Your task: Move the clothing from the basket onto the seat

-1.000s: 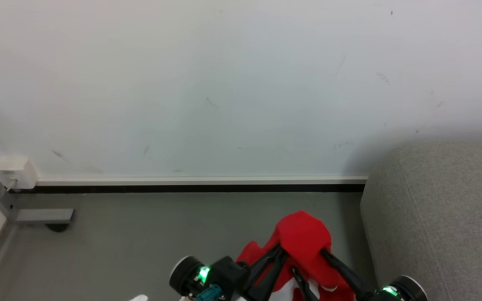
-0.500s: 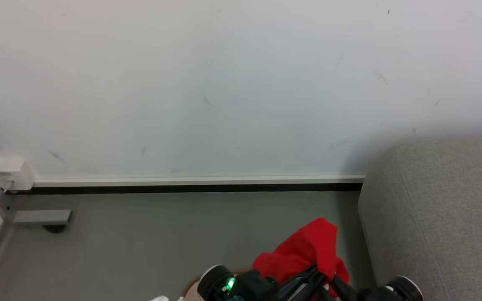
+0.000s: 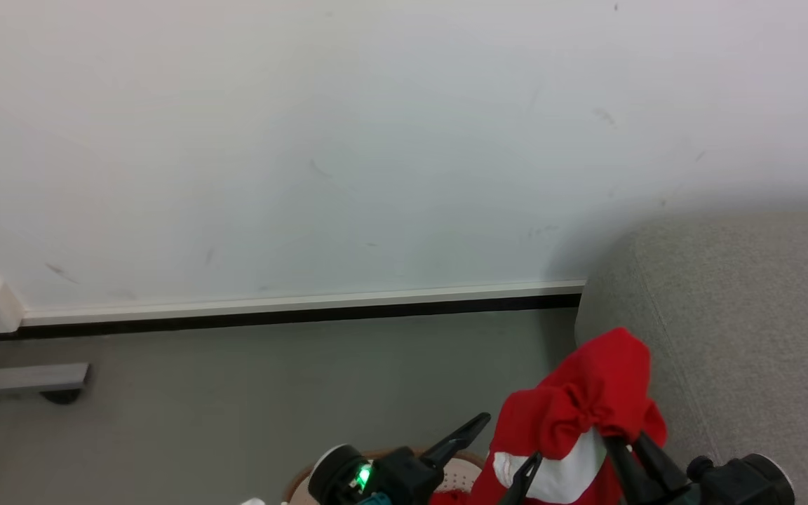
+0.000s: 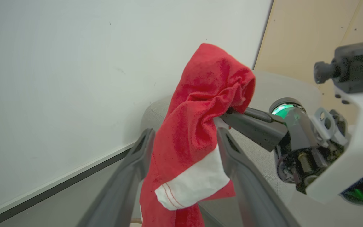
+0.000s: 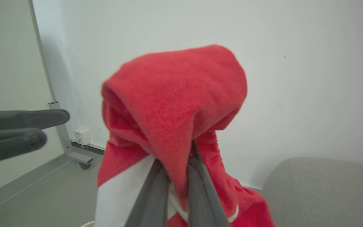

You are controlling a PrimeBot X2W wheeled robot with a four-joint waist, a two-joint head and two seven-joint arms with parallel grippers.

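Right claw (image 3: 620, 440) is clenched on a bunched fold of the clothing (image 3: 586, 400), one red garment with a white band that drapes over and below it. The garment is held up above the basket (image 3: 454, 475), apparently so it can swing across to the seat (image 3: 741, 315) just to that claw's right. Left claw (image 4: 184, 135) stands released, jaws spread either side of the hanging cloth without pinching it, leaving the carry to one arm.
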